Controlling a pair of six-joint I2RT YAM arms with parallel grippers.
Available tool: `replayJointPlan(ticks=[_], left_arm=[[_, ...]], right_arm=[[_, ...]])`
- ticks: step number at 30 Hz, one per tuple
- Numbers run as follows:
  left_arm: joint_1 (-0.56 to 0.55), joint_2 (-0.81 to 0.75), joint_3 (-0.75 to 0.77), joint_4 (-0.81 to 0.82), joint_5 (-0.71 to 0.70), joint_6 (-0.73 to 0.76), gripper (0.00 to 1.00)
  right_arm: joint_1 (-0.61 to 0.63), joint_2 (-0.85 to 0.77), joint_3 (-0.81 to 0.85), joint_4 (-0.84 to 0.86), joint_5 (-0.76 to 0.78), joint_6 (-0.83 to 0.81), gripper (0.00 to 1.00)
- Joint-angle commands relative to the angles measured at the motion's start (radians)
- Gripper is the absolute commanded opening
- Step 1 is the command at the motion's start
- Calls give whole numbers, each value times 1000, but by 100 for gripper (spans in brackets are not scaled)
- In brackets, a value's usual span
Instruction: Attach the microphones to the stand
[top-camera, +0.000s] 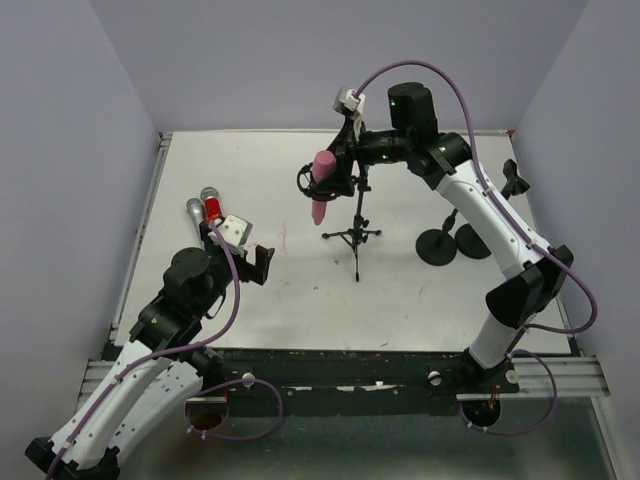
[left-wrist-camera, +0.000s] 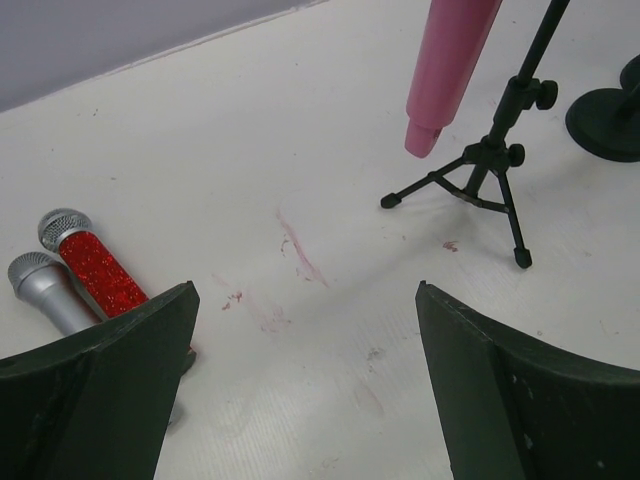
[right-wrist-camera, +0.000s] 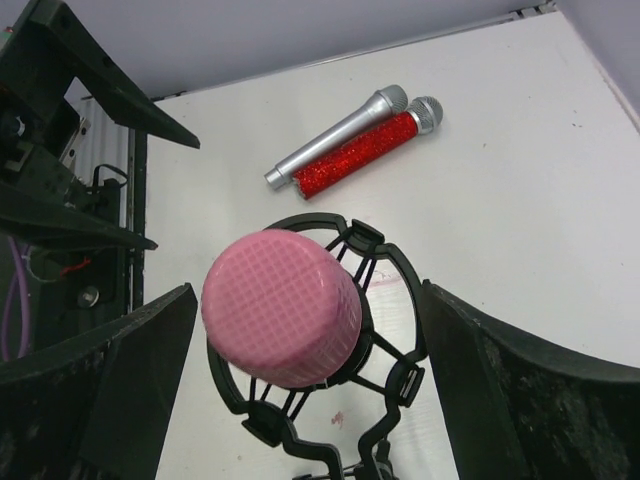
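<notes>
The all-pink stick microphone (top-camera: 320, 188) sits in the black ring-shaped shock mount (right-wrist-camera: 392, 322) atop the black tripod stand (top-camera: 356, 236). It hangs tilted, its round mesh head up and its tail end pointing down towards the white table (top-camera: 420, 300).

The right arm rises from the near right edge, bends at a high elbow on the right, and reaches left and far across to the stand. Its wrist stays nearly level, so the right gripper (right-wrist-camera: 305, 290) points left at the pink head. Its fingers stand wide, one on each side of the head and clear of it.

The left arm is folded low over the near left of the table. The left gripper (left-wrist-camera: 305, 290) points out across the surface, fingers spread wide and holding nothing.

Just beside it, the red glitter microphone with a silver mesh head (left-wrist-camera: 97, 272) and the silver-grey microphone (left-wrist-camera: 45, 292) lie flat, side by side and touching.

Two round black bases (top-camera: 438, 246) stand right of the tripod.
</notes>
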Motion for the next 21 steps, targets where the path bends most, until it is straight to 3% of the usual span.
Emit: replayJointPlan(ticks=[1,6,9,15,18,21], left_arm=[[9,-10,16,24,64,-17,97],[11,-20,16,27,109,-34,98],[11,-33,8,53,205,-94,98],[-17,-47,-84,301,426,-373,98],[-123,-5,-89,391,362,-450,98],[-273,89,-17,366,205,-461,96]], right_arm=[[-10,-70,11,-62,28,-64,100],[-57,-139,-33,-76,6,-96,100],[-103,-199,-82,-74,-23,-99,100],[-185,-337,-294,2,-96,-81,100],[-215,-406,-418,35,-129,-73,100],[-258,-469,-515,62,-202,-68,100]])
